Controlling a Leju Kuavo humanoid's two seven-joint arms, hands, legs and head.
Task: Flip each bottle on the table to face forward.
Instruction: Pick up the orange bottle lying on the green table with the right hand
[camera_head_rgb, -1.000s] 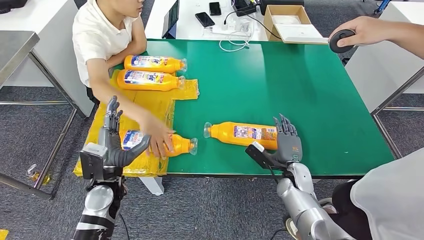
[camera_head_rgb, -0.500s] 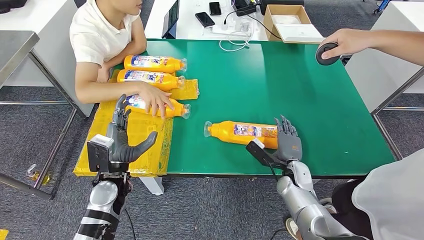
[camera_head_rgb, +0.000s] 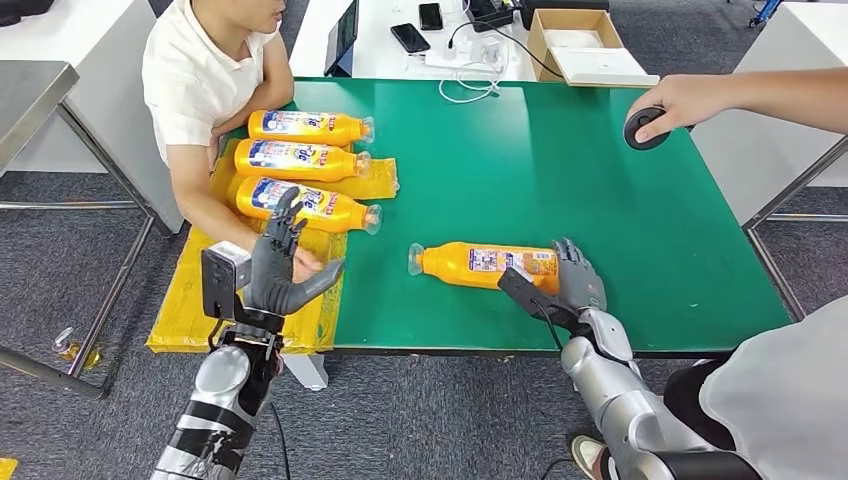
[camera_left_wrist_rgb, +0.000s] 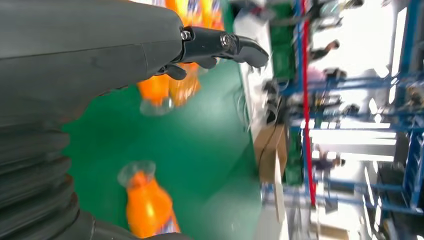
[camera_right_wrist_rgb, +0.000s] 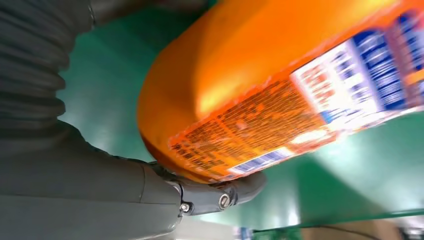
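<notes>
Nearest you, your right hand (camera_head_rgb: 578, 280) grips the base end of the lone orange bottle (camera_head_rgb: 480, 265), which lies on its side on the green counter (camera_head_rgb: 600, 190) with its cap end pointing away from that hand; the right wrist view shows a finger at the bottle's label (camera_right_wrist_rgb: 260, 130) side. Your left hand (camera_head_rgb: 283, 268) hovers open, fingers spread and holding nothing, over the yellow sheet (camera_head_rgb: 200, 300) to the left of that bottle. A person's hand (camera_head_rgb: 303, 264) sits just behind your left hand. Beyond the lone bottle, up and to its left, three more bottles (camera_head_rgb: 300, 160) lie side by side on the sheet, caps toward the counter's middle. Farther right of the lone bottle, another person's hand (camera_head_rgb: 680, 100) holds a dark round object (camera_head_rgb: 643, 132) over the counter. Past the counter's far edge a cardboard box (camera_head_rgb: 580, 45) rests.
</notes>
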